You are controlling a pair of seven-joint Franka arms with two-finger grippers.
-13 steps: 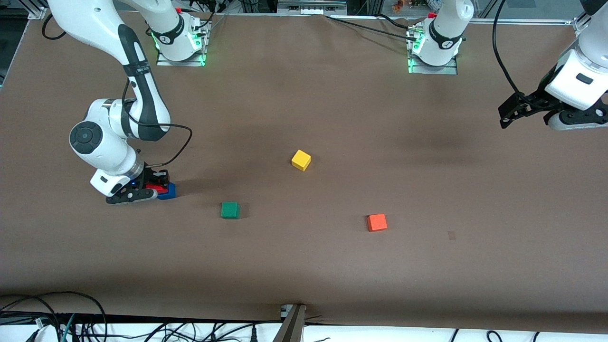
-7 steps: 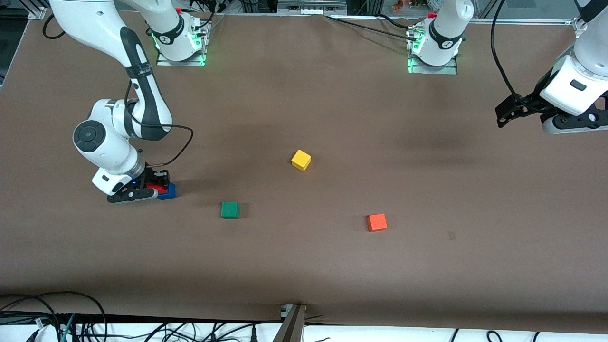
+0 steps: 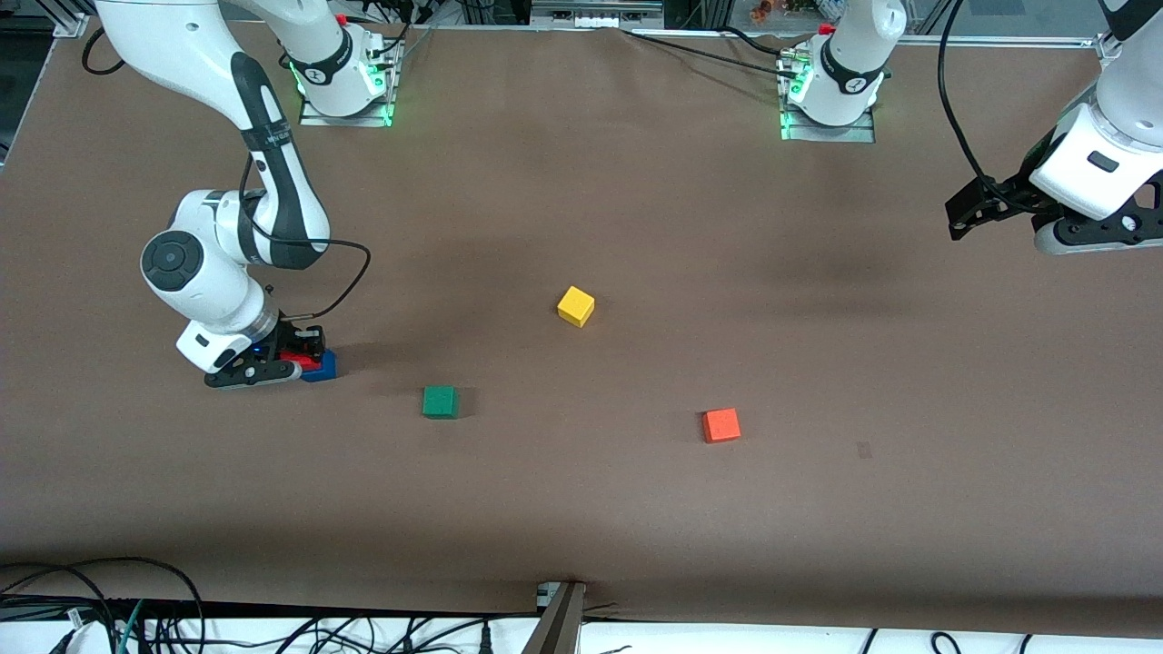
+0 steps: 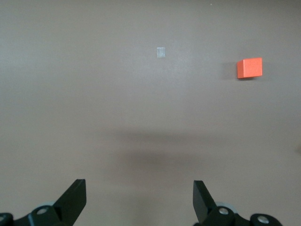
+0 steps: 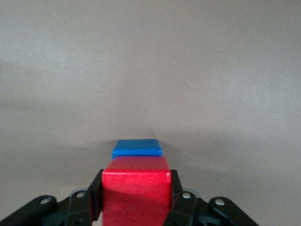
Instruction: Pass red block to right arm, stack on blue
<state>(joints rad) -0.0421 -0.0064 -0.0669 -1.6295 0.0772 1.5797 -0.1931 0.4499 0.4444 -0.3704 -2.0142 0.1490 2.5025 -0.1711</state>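
Surface: brown table [image 3: 581, 509], robot bases along its upper edge.
Red block [image 5: 136, 190]: clamped between the fingers of the right gripper [image 3: 289, 357], low at the right arm's end of the table, just above the blue cube and overlapping it.
Blue cube [image 5: 137, 148]: on the table, partly under the red block.
Green cube [image 3: 440, 401]: nearest neighbour, toward the middle.
Yellow cube [image 3: 575, 306]: mid-table.
Orange-red cube [image 4: 249, 68]: toward the left arm's end.
Left gripper [image 4: 139, 200]: fingers spread apart, empty, waiting high over the left arm's end.
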